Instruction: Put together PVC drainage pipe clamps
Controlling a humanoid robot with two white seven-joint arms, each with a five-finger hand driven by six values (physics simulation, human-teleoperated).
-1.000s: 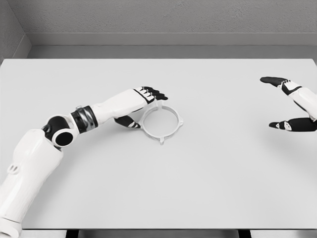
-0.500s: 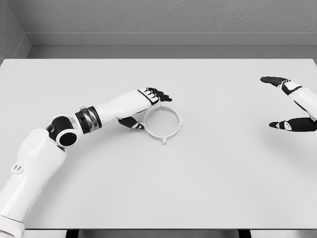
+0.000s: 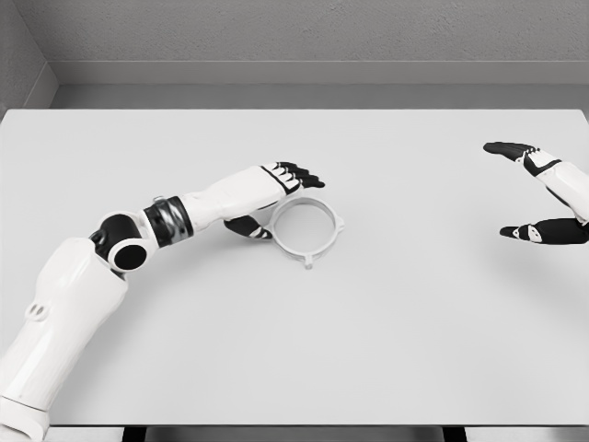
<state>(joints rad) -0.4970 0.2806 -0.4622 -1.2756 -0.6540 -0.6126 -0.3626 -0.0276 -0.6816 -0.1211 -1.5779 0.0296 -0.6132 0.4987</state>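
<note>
White plastic is all there is to work with here — one thin ring clamp (image 3: 306, 228) with small lugs around its rim, lying flat on the pale surface (image 3: 386, 341) just beyond the fingertips of the left hand (image 3: 272, 201). That hand reaches in low over the surface, its dark fingers (image 3: 304, 176) stretched over the far-left edge of the ring and its thumb (image 3: 248, 227) curled in below, so the rim sits between thumb and fingers. Whether the digits actually pinch the rim or only bracket it I cannot tell; the hand looks partly closed around that edge, not clamped tight.

The right hand (image 3: 538, 195) hangs well apart at the far right, fingers and thumb spread wide with nothing between them.

As for progress, my judgement is that the assembly has barely begun — only this single ring shows, and no pipe, no second half of a clamp, no screw or fastener is anywhere on the surface. Nothing is joined to anything. What appears to be in hand is the first step, shifting the ring a little to the right. Still to do, as far as the view lets me judge: secure the grip, lift or turn the ring, and mate it with whatever part it belongs to, which is not in sight
</note>
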